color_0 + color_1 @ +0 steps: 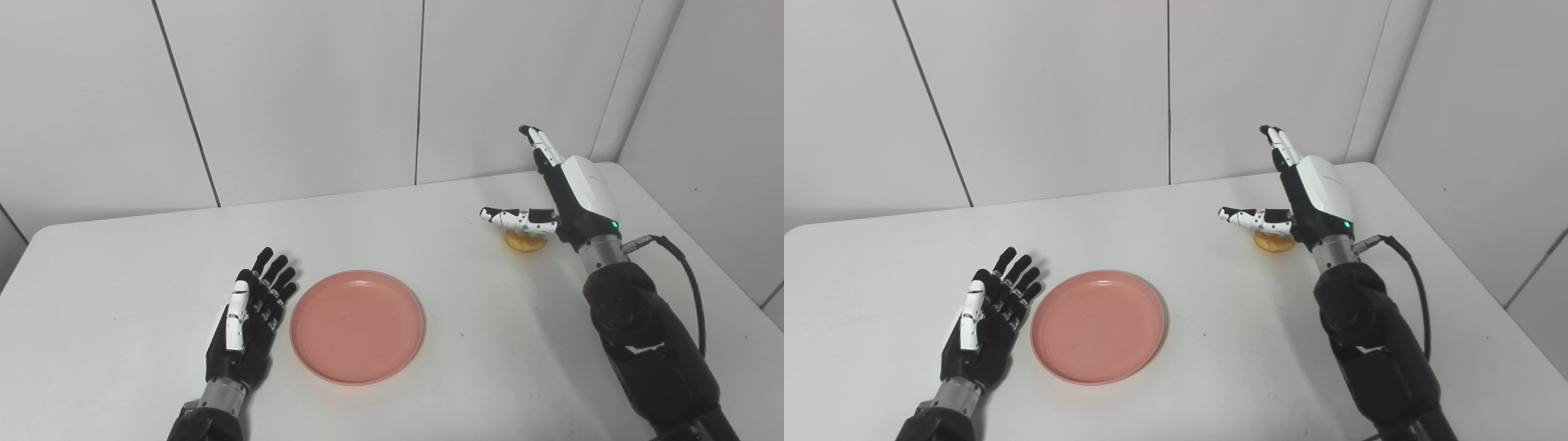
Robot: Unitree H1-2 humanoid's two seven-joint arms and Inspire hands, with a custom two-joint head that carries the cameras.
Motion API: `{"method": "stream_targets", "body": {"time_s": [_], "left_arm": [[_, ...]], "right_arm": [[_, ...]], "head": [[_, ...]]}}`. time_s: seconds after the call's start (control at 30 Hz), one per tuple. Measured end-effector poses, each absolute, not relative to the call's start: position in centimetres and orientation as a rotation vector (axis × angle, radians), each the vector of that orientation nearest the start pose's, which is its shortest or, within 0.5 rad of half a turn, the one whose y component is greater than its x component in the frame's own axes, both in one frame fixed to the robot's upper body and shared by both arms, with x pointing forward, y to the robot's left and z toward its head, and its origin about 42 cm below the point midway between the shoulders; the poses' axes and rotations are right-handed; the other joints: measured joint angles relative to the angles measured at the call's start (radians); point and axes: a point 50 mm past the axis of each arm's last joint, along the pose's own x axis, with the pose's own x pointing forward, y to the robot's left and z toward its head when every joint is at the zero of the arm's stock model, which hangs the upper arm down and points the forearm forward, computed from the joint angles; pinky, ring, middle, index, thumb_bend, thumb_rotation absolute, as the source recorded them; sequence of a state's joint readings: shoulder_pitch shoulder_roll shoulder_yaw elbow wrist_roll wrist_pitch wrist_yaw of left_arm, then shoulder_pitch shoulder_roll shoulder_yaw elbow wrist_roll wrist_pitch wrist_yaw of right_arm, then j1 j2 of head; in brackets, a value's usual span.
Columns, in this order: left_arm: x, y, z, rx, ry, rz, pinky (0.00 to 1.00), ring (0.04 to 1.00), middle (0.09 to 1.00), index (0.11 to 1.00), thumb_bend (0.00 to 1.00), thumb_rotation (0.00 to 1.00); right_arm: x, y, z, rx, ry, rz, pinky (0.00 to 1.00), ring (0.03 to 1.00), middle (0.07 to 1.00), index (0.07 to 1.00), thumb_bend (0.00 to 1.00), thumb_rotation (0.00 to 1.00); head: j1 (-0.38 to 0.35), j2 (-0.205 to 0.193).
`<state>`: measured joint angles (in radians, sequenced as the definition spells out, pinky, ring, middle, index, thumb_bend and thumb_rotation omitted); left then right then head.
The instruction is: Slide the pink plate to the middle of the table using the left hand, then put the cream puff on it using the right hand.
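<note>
The pink plate [357,325] lies flat near the middle of the white table [122,263], empty. My left hand [248,315] is open, palm up, resting just left of the plate's rim and apart from it. The cream puff [525,242], a small golden round, sits on the table at the right. My right hand [563,190] is open above it, fingers pointing up and away, thumb stretched out to the left over the puff, partly hiding it. The hand holds nothing.
White wall panels stand behind the table. The table's right edge and rounded far corner are close to my right arm [649,343]. A black cable [689,275] loops from the right wrist.
</note>
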<state>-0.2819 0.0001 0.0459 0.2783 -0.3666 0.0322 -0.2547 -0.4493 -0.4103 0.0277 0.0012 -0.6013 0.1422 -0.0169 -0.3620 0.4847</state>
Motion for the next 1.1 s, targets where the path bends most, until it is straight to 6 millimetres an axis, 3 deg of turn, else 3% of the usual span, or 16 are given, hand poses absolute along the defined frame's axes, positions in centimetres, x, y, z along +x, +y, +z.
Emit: {"method": "stream_targets", "body": {"time_s": [0.17,0.4,0.83,1.1], "left_arm": [[37.1,18.6,11.0,-0.371,-0.004,-0.285,1.0,0.972,0.975,0.974,0.38,1.0],[37.1,18.7,11.0,-0.371,-0.005,-0.285,1.0,0.974,0.974,0.974,0.37,1.0],[37.2,19.0,11.1,-0.368,-0.005,-0.293,0.99,0.972,0.976,0.976,0.38,1.0],[37.1,19.0,11.2,-0.366,-0.005,-0.294,0.99,0.969,0.973,0.974,0.38,1.0]], "right_arm": [[41.7,-31.2,26.9,-1.034,-0.285,-0.185,0.74,0.944,1.0,0.992,0.82,0.46],[42.7,-32.2,25.2,-1.092,-0.195,-0.185,0.73,0.939,1.0,0.982,0.84,0.42],[44.5,-33.5,23.2,-1.115,-0.079,-0.173,0.71,0.931,1.0,0.995,0.86,0.49],[45.7,-34.1,22.2,-1.102,-0.011,-0.164,0.7,0.923,1.0,0.992,0.85,0.48]], "head": [[0.002,0.011],[-0.008,0.017],[-0.009,0.032],[-0.003,0.04]]}}
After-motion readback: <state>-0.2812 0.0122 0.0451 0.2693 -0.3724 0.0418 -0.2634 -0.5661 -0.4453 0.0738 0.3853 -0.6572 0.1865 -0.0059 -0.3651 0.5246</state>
